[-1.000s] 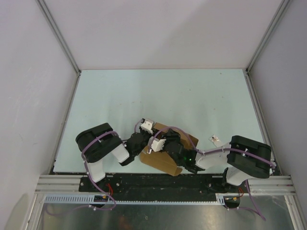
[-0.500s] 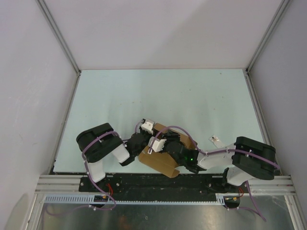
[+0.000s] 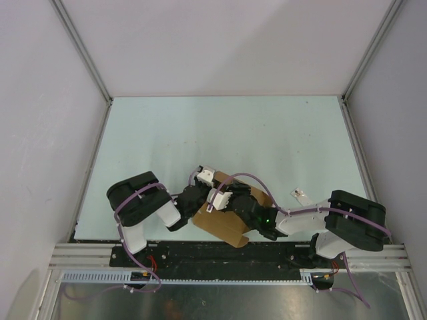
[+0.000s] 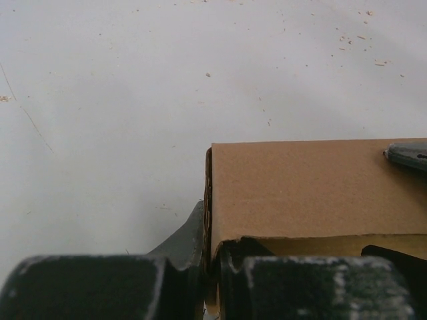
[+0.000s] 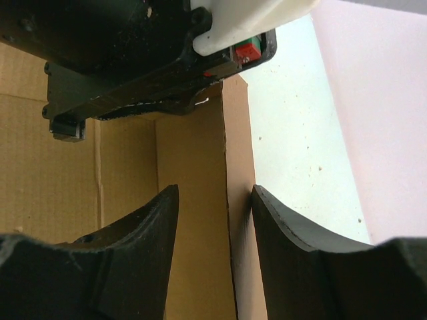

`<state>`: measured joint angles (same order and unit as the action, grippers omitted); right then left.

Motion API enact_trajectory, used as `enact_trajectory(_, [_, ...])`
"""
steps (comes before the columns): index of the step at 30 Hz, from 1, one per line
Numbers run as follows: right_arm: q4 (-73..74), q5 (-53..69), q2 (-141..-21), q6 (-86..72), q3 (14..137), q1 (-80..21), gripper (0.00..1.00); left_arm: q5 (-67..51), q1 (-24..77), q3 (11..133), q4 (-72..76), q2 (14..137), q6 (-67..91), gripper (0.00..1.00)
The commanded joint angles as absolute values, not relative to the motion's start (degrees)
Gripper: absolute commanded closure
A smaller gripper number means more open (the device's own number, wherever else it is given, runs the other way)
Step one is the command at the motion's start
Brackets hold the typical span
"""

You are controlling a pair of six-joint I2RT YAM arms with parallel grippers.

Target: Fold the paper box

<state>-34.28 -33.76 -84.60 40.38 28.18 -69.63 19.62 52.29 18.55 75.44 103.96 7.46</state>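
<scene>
Top external view: bench point(image 3: 200, 133) with paper box point(image 3: 223, 227) at its near edge

The brown box lies between the two arms. The left tool point(image 4: 208, 230) is clamped on one side wall of it. The right tool point(image 5: 215, 213) straddles another cardboard wall with its fingers apart. A tiny pale packet point(image 3: 298, 194) lies to the right.

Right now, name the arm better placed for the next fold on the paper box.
Right, probably. The left gripper is pinched on the paper box wall, anchoring it; the right gripper is open astride an upright panel, free to fold it.
</scene>
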Motion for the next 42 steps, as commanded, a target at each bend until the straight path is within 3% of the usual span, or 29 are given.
enact_trajectory(1, [-33.6, -32.3, -83.1, 37.7, 28.5, -69.3, 0.48, 20.7, 53.0, 19.7, 88.2, 104.2, 6.9, 0.82])
enact_trajectory(3, [-33.5, -32.3, -83.0, 37.5, 28.5, -69.3, 0.48, 20.2, 53.0, 19.5, 88.2, 103.7, 6.9, 0.7])
enact_trajectory(6, [-33.4, -32.0, -82.9, 37.3, 28.5, -69.1, 0.48, 20.0, 53.1, 19.1, 88.2, 102.7, 6.8, 0.59])
enact_trajectory(18, [-33.6, -30.9, -80.7, 36.2, 28.5, -68.5, 0.47, 19.3, 53.2, 13.9, 88.0, 93.3, 6.8, 0.53])
enact_trajectory(28, [-31.0, -28.0, -76.3, 34.0, 28.5, -67.2, 0.46, 18.1, 53.3, 5.6, 82.0, 78.5, 8.8, 0.51])
enact_trajectory(37, [-31.4, -25.9, -74.2, 32.1, 28.5, -67.1, 0.46, 20.4, 54.5, 1.1, 67.9, 60.5, 12.2, 0.51])
enact_trajectory(42, [-31.0, -22.3, -70.2, 28.7, 28.8, -67.1, 0.46, 23.0, 54.5, 5.8, 56.7, 55.1, 10.9, 0.5])
